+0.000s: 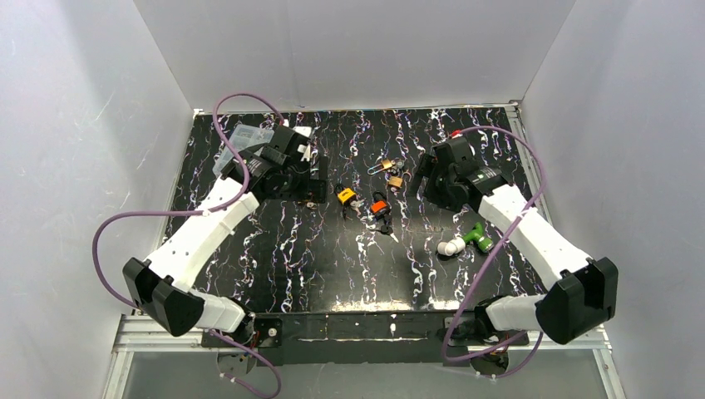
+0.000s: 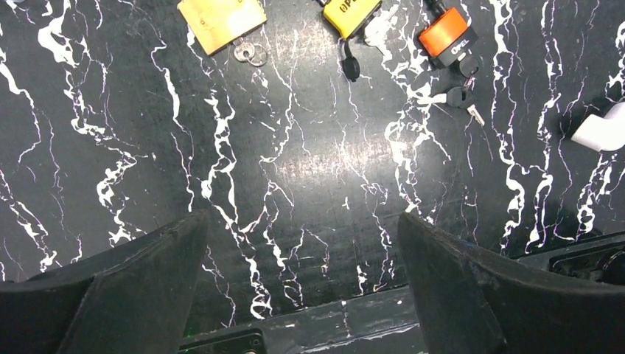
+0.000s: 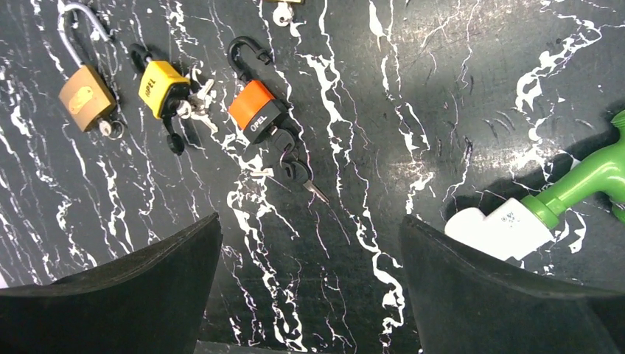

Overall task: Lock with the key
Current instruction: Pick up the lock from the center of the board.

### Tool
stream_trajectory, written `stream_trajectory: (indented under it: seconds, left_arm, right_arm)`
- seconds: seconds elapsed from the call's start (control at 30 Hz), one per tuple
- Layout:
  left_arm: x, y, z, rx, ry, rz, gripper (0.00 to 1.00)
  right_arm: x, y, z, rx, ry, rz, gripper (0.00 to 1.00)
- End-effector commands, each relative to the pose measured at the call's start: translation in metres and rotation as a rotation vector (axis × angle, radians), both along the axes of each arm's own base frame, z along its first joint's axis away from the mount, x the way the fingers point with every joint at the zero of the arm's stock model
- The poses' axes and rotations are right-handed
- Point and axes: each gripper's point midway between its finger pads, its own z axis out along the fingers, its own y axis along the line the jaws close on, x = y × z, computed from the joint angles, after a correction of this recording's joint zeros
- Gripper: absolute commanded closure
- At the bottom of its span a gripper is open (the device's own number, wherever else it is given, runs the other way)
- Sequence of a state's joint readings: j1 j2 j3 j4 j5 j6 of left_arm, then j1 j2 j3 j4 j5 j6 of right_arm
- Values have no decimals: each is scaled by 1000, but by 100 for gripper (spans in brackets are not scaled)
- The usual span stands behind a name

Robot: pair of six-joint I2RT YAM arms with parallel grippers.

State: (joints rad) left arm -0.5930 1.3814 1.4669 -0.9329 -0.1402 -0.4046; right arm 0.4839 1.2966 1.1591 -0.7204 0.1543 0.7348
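Orange padlock (image 3: pixel 256 110) marked perhaps "OPEL", yellow padlock (image 3: pixel 163 88) likewise

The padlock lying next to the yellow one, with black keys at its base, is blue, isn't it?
No: that padlock is orange, not blue, as the right wrist view shows. It does lie next to the yellow padlock, with black keys at its base.

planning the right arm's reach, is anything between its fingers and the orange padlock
Nothing visible. In the right wrist view only bare table lies between the open right gripper and the orange padlock, its keys nearest. The white and green fitting sits off to the side.
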Motion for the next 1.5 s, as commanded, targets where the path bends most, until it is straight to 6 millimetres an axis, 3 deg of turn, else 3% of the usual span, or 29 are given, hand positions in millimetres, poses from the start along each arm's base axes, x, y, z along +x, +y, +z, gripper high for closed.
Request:
stream_trajectory:
  seconds: [0.0,0.1,0.2,0.47,0.57,0.63,0.77,0.87,0.97,1.2,1.47]
  left_arm:
    - [-11,10,2,-1,-18,5,1]
    - [-13,15,1,15,-26,14,1]
    - [-13,25,1,44,-37,45,1]
    - [-13,75,-2,112,-1,274,1]
    - [-12,99,8,106,-7,398,1]
    - [-10,110,22,77,-41,462,1]
    - [-8,115,52,14,-127,503,1]
    - [-8,113,69,-22,-162,500,1]
    - [-9,111,77,-40,-177,486,1]
    - [-8,109,71,-34,-161,463,1]
    - [-8,105,63,-30,-129,445,1]
  right_arm:
    - [30,14,-2,16,-32,-1,7]
    - [44,21,-14,-30,28,17,12]
    - [57,42,-22,-46,47,85,16]
    - [83,127,-24,-107,-3,383,19]
    - [91,161,-19,-125,-19,438,18]
    - [95,183,-26,-128,-18,469,18]
    - [103,211,-38,-134,-17,514,18]
    - [110,220,-45,-156,-25,534,18]
    - [112,213,-53,-212,-26,541,18]
    - [103,201,-80,-298,-27,631,17]
    - [93,216,-100,-298,-21,747,18]
